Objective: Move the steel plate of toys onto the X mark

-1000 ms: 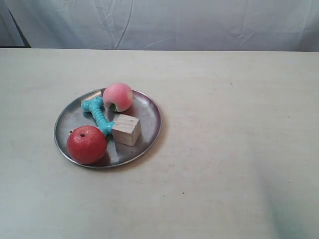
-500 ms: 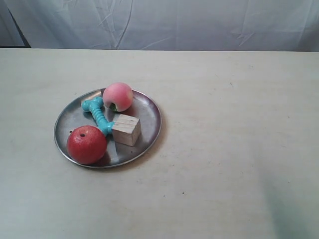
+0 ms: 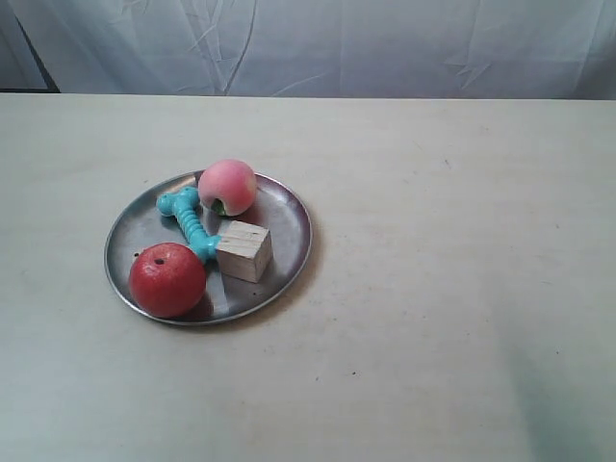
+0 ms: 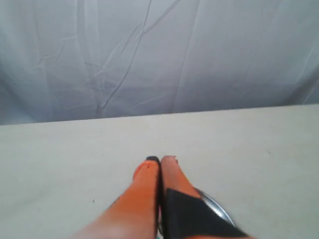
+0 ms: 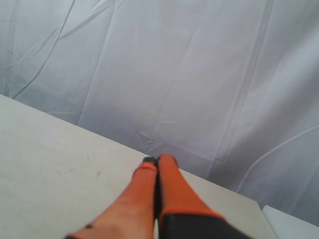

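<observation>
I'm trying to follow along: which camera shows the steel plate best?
The exterior view: the whole steel plate shows, toys on it. The left wrist view catches only a sliver of its rim by the shut left gripper. The right wrist view shows none of it.

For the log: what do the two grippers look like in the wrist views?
The left gripper has two long, tapering orange fingers, one with a small black tip, and a black block near the base. The right gripper looks alike: orange tapering fingers, a dark tip, a black base. No cables show.
</observation>
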Motion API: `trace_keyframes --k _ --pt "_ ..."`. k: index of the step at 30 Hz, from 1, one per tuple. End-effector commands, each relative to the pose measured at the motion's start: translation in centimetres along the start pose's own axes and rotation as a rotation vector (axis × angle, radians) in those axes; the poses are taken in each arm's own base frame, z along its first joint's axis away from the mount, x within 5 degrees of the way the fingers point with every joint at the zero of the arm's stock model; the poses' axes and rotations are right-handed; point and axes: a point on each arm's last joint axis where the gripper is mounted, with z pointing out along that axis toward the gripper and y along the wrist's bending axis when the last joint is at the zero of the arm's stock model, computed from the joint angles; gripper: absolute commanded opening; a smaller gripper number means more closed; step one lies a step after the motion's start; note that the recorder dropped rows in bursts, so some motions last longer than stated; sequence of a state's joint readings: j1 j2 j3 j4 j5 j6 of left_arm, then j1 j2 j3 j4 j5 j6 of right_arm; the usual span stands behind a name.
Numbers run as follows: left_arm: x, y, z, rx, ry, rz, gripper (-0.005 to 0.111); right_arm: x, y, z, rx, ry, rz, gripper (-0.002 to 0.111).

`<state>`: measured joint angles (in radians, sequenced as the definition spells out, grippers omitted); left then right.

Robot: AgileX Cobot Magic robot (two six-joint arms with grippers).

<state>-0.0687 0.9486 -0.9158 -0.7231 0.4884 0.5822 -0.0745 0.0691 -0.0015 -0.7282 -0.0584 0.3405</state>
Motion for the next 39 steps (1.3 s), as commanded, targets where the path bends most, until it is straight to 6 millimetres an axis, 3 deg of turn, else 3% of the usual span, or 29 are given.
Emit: trace_keyframes --k 1,7,12,19,26,34,39 --pt "3.0 -1.2 -1.3 0.021 -0.042 0.008 0.0 0.1 0.0 0.0 0.006 0.002 0.005 -0.001" --pt "8.7 -1.0 -6.4 -0.029 -0.253 -0.096 0.0 0.1 0.0 0.0 0.006 0.002 0.005 -0.001" --pt "12.7 -0.8 -8.4 -0.036 -0.319 -0.095 0.0 0.1 0.0 0.0 0.006 0.002 0.005 -0.001" --pt "15.5 0.0 -8.2 -0.11 -0.292 0.07 0.0 0.1 0.0 0.0 0.006 0.002 0.005 -0.001" --pt "19.2 1.5 -7.0 -0.184 -0.283 -0.054 0.0 0.1 0.0 0.0 0.006 0.002 0.005 -0.001" --pt "21.2 2.7 -7.1 -0.324 -0.278 -0.06 0.0 0.1 0.0 0.0 0.006 0.002 0.005 -0.001" --pt "21.0 2.9 -7.9 -0.397 -0.355 -0.095 0.0 0.1 0.0 0.0 0.006 0.002 0.005 -0.001"
